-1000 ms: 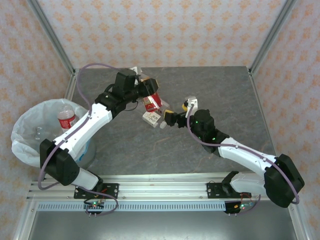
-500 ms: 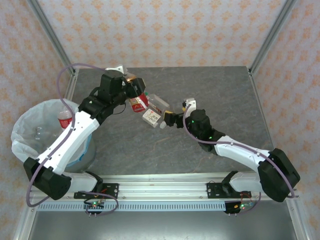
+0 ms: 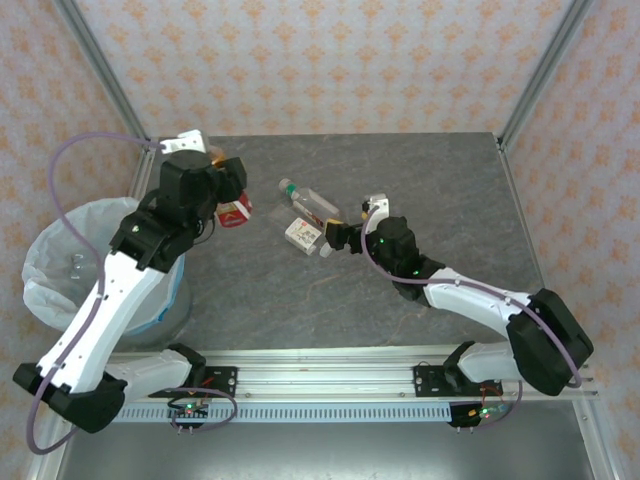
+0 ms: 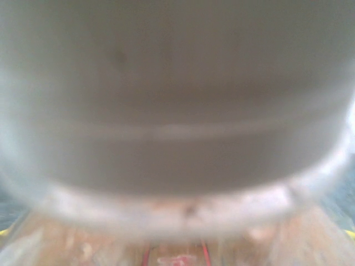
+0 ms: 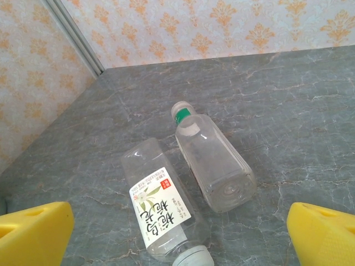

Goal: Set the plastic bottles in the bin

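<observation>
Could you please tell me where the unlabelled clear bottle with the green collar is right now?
The green-collared bottle lies on its side mid-table in the top view, just beyond the white-labelled bottle and ahead of the right gripper.

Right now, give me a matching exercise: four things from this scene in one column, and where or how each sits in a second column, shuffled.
Things:
1. red-labelled bottle
2. green-capped bottle
3. white-labelled bottle
4. bin

Places or states:
A. lying closest in front of the open right gripper
B. lined with a white bag, at the far left
C. held in the left gripper
D. lying on the table beside another bottle, farther from the right gripper

Pairs: 1-C, 2-D, 3-A, 4-B
</observation>
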Available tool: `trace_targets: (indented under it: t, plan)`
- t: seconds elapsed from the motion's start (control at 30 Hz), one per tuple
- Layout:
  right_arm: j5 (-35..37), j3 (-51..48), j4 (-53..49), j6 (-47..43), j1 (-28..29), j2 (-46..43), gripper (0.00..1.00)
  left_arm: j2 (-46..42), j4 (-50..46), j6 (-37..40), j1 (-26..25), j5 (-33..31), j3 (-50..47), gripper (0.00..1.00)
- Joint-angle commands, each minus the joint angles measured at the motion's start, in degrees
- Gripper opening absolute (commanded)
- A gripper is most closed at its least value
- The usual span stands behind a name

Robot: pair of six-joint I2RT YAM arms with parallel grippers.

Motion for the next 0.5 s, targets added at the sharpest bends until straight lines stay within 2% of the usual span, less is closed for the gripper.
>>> trace_targets:
  t: [0.0,0.13,0.3,0.4,0.47]
  plan:
    - [-0.4,2.5,2.4,-0.5,0.2,1.2,0.99,-3.0,-4.1,4.7,0.6,-10.4,3.2,0.56]
    - [-1.1,3.3,2.7,-0.6,0.2,2.3,0.99,-5.0,-6.7,6.7,0.6,-15.9,4.8,0.56]
    - [-1.2,3.7,3.3,-0.7,0.2,2.8,0.99,-7.5,-10.9,8.4,0.9,-28.2,5.7,0.56]
    - [-0.9,3.5,3.3,-0.8,0.2,2.6,0.99,-8.8,-13.9,8.6,2.9,-32.9,5.1,0.56]
    - [-0.7,3.3,3.5,-0.9,0.2,2.8,0.99,-9.8,-15.2,8.5,5.3,-33.5,4.1,0.56]
